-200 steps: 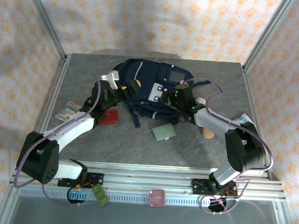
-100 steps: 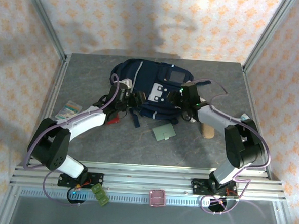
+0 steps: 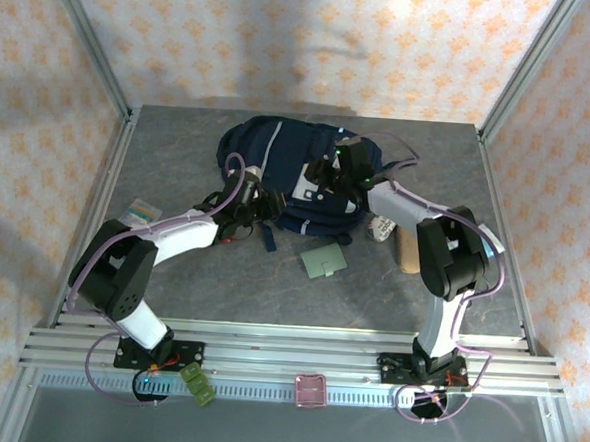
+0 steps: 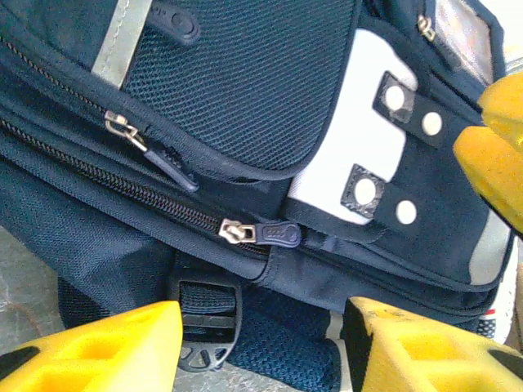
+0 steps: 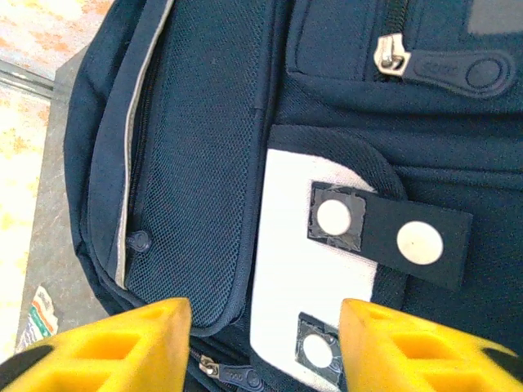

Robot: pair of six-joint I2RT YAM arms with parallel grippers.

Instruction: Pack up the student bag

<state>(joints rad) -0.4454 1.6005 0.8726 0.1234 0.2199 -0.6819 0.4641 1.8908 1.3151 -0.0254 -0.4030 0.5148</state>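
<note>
The bag [image 3: 293, 169] lies flat at the middle of the worktop's [image 3: 221, 287] far edge, front pockets up. My right gripper [image 5: 263, 347] hangs over the bag's front. Its jaws are roughly half apart with nothing between them. Under it I see the white patch [image 5: 315, 269] with its snap tabs, a mesh pocket [image 5: 196, 188] to one side and a zip pull [image 5: 445, 69] above. I cannot tell whether the fingers touch the fabric.

My left gripper [image 4: 260, 343] is at the bag's near-left side, jaws likewise parted and gripping nothing. Between its yellow fingers [image 4: 106, 347] the wrist view shows a closed zip with a second zip pull [image 4: 265, 233] lying along it, and just below that a strap buckle [image 4: 200, 327] at the bag's edge. A yellow finger of the right gripper shows at the right side of that same view, so the two grippers are near each other.

A red item [image 3: 224, 234] sits just beside the bag's near-left side, partly hidden under the left arm. A green card [image 3: 325, 260] lies near the bag, towards the worktop's middle. A tan block [image 3: 408, 252] and a small white item [image 3: 383, 227] sit side by side under the right arm, towards the right edge. A coloured packet [image 3: 138, 214] lies by the left edge, well apart from the bag.
</note>
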